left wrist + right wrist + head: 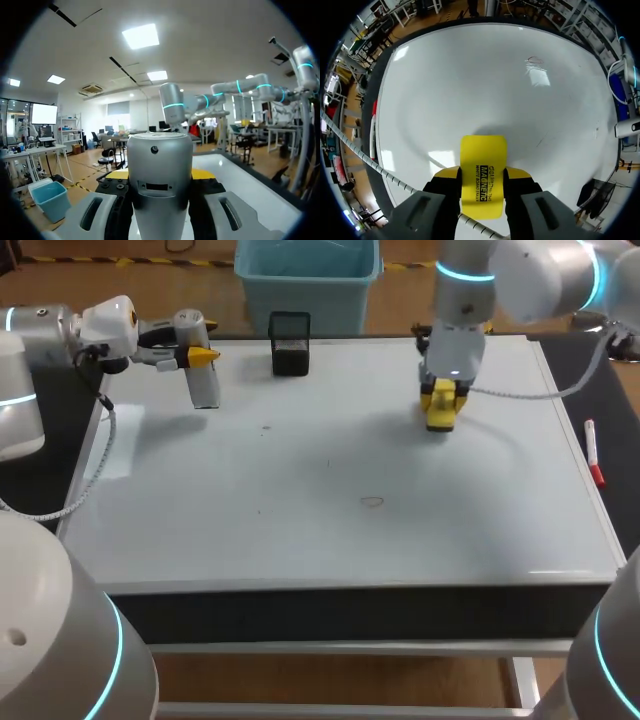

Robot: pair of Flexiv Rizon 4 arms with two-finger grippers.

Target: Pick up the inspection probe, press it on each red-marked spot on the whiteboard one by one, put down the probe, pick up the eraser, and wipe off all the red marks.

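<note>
- Clearly, the left hand (203, 356) is clamped on the inspection probe (160, 180). In the left wrist view the silver cylinder sits squarely between the two fingers, with a yellow tip showing on either side of it.
- From the head view, this hand holds the probe at the far left corner of the whiteboard (300, 490), with its lower end hanging towards the board. The lower end does not touch the surface.
- The right hand (441, 398) is closed on the yellow eraser (483, 170). The eraser is held between the fingers from both sides and sticks out ahead of the fingertips.
- This hand points straight down over the far right part of the whiteboard. Whether the eraser's edge meets the board cannot be told.
- A faint red mark (372, 502), a small loop, is on the whiteboard near its middle. It is well apart from the eraser, on the near side of it, and far from the probe.
- A black holder (290, 343) stands at the far edge of the whiteboard, between the two hands.
- A marker (593, 452) with a red cap lies on the dark strip of the table (350, 605), just beside the whiteboard's right edge.
</note>
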